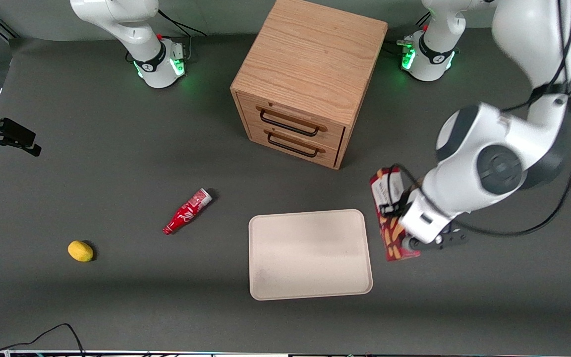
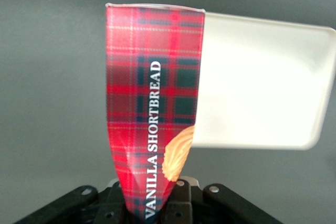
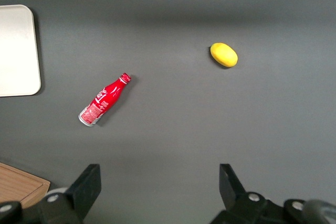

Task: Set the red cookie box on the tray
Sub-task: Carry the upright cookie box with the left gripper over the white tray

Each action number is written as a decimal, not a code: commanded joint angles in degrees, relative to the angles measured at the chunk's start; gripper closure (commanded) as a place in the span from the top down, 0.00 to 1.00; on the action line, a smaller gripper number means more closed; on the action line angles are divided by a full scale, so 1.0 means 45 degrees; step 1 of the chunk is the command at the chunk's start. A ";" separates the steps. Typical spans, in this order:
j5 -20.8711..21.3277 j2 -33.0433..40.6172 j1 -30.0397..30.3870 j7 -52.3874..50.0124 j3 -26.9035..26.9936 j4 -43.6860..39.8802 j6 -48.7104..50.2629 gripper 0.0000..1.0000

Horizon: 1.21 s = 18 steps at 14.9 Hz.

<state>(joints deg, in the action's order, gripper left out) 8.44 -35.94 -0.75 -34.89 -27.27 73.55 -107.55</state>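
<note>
My gripper (image 1: 417,237) pinches the red cookie box (image 1: 389,218) around its middle; in the wrist view the plaid carton with the words "VANILLA SHORTBREAD" comes out from between my fingers and they press on its two sides. The box is just beside the tray (image 1: 309,254), at the working arm's side of it. I judge that it is lifted from the table, because it looks tilted, but I cannot tell how high it is. The step now, I think, is to carry the box sideways over the tray and put it down. To do this well I would keep the grip firm, because the carton is slim and long and it can swing around the pinch point. I would keep it high enough that its end passes above the low rim, bring it toward the middle of the tray, lower it until it lies flat, and only then spread the fingers. The tray holds nothing at this moment; its beige surface is bare. The wooden drawer cabinet (image 1: 310,79) has both drawers closed, so I cannot see what they hold. A small red bottle (image 1: 187,211) and a yellow lemon (image 1: 81,251) lie on the table toward the parked arm's end, well apart from my path.
</note>
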 commanded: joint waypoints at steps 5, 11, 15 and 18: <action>0.2649 -0.2205 -0.0691 -0.1694 -0.0052 0.0726 -0.4139 0.00; 0.4238 -0.3127 -0.0849 -0.2638 -0.0014 0.0862 -0.5140 0.00; 0.4432 -0.3147 -0.0830 -0.2657 0.0026 0.0999 -0.5182 0.99; 0.4433 -0.3050 -0.0830 -0.2930 0.0026 0.0999 -0.5027 1.00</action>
<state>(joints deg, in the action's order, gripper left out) 27.02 -50.82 -4.33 -45.56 -27.35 77.41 -130.36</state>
